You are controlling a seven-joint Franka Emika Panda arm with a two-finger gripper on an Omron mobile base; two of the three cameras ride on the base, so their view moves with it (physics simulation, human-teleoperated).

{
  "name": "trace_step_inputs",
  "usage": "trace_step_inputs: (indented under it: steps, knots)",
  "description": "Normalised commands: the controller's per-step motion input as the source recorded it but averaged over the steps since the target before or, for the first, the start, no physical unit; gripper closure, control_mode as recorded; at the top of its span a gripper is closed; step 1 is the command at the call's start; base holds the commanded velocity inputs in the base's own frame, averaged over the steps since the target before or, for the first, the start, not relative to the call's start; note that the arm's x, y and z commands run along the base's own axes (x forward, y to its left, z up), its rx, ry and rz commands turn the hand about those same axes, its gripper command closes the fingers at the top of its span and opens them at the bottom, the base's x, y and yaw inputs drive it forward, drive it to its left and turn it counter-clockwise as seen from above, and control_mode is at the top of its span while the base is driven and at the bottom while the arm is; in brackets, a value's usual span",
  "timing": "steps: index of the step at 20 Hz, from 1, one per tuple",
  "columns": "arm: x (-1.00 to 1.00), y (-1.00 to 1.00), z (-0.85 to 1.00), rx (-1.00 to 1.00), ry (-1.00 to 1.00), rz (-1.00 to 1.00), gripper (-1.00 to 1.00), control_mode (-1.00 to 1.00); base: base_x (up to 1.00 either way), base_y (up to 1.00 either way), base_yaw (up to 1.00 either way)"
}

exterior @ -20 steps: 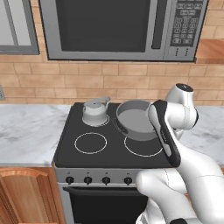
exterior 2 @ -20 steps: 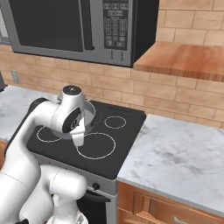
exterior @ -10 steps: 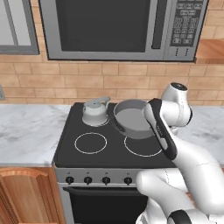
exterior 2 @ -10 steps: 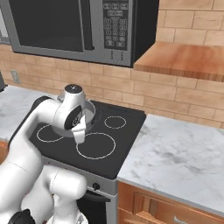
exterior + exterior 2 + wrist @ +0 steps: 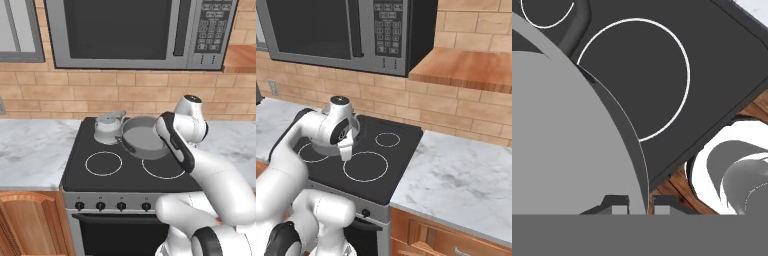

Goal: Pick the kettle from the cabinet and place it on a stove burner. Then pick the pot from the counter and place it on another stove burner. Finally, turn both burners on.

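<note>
My gripper (image 5: 637, 202) was shut on the rim of the pot (image 5: 143, 139), the thin grey wall pinched between the two tips in the hand view. The pot's bowl spread away from the jaws to the left of that view. Beyond its edge lay a bare white burner ring (image 5: 634, 80) on the black cooktop (image 5: 131, 174).

From the left base view, the pot sat over the middle of the cooktop's back edge. One loop handle pointed at the kettle (image 5: 107, 128) and was just beside it. I could not tell whether the pot was resting on the glass or hanging above it. The kettle stood in the back left corner of the cooktop.

The free ring at the front left lay to the left and toward the front edge from the pot, so I judged the next move to be a short carry that way.

Against a second earlier, the pot had drifted left toward the kettle, and the kettle had not moved.
</note>
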Motion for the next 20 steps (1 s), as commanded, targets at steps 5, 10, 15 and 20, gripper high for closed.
trace_step_inputs:
  steps: [5, 10, 15, 20]
  knots:
    - [0.07, 0.31, -0.19, 0.00, 0.01, 0.09, 1.00, -1.00, 0.00, 0.00, 0.00]
    - [0.02, 0.29, -0.16, 0.00, 0.03, 0.09, 1.00, -1.00, 0.00, 0.00, 0.00]
    - [0.14, 0.27, -0.14, 0.00, 0.03, 0.05, 1.00, -1.00, 0.00, 0.00, 0.00]
    - [0.09, 0.27, -0.14, 0.00, 0.04, 0.05, 1.00, -1.00, 0.00, 0.00, 0.00]
